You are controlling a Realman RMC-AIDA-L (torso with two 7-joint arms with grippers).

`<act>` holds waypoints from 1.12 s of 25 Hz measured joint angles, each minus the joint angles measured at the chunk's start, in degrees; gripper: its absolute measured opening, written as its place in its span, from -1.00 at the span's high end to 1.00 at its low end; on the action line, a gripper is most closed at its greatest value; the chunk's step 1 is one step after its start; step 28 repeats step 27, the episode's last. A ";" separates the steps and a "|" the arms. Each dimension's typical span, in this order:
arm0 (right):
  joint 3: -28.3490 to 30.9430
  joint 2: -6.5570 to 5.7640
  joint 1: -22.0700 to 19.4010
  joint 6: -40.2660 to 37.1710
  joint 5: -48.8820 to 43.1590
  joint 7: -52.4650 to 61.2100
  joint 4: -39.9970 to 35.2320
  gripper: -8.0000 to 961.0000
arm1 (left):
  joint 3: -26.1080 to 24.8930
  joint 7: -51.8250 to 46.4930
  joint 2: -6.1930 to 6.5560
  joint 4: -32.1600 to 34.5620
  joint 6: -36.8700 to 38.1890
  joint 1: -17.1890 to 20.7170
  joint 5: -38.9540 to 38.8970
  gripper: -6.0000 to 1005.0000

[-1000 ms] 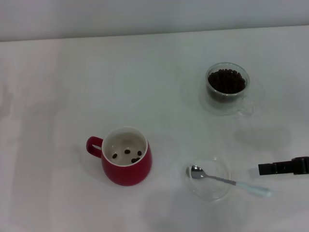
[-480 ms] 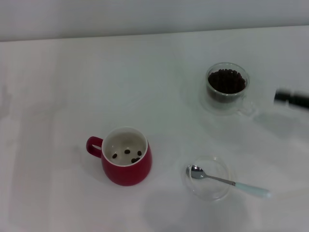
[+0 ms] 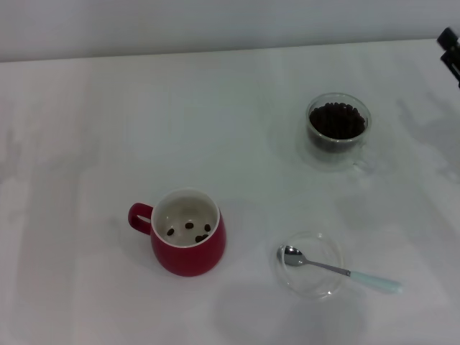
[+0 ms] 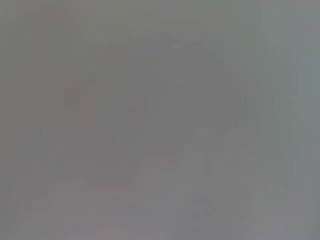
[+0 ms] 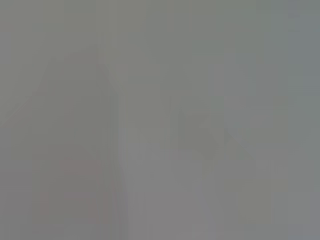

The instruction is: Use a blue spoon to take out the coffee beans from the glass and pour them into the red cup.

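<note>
A red cup (image 3: 188, 231) stands on the white table (image 3: 86, 129) left of centre, its handle turned to the left, with a few coffee beans (image 3: 189, 228) lying on its pale floor, which suggests at least one spoonful has already gone in. To its right and nearer the front edge, the blue spoon (image 3: 338, 270) rests in a shallow clear dish (image 3: 309, 264), metal bowl inside it and pale handle jutting over the rim to the right, a sensible resting place that keeps the handle raised and easy to grasp. Farther back, the glass (image 3: 338, 129) holds a dark heap of beans, well apart from both cup and spoon.

The right gripper (image 3: 451, 49) shows only as a dark tip at the table's far right corner (whether its fingers are spread or closed, I cannot tell). The left gripper is nowhere to be seen.

A second ago that right gripper hovered just beside the spoon's handle; half a second ago it was level with the glass; now it has drawn away to the corner. Cup, dish, spoon and glass have not moved.
</note>
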 joint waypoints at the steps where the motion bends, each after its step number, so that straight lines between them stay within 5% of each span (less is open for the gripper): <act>1: 0.01 0.07 0.08 1.82 3.38 -6.11 -2.12 -0.19 | 0.01 0.02 0.00 -0.06 -0.03 0.05 0.06 -0.57; 6: 1.68 0.29 1.37 7.59 12.89 -25.42 -8.24 -0.42 | 0.05 0.07 0.02 0.02 -0.35 0.11 0.38 -0.57; 15: 9.84 0.26 4.07 16.80 13.75 -26.83 -9.83 -0.51 | -0.28 -0.19 -0.16 0.15 -1.82 -0.11 0.10 -0.57; 28: 10.34 0.14 4.00 20.05 13.56 -28.94 -9.33 -0.51 | -0.38 0.08 -0.23 0.70 -4.90 -1.06 -0.03 -0.57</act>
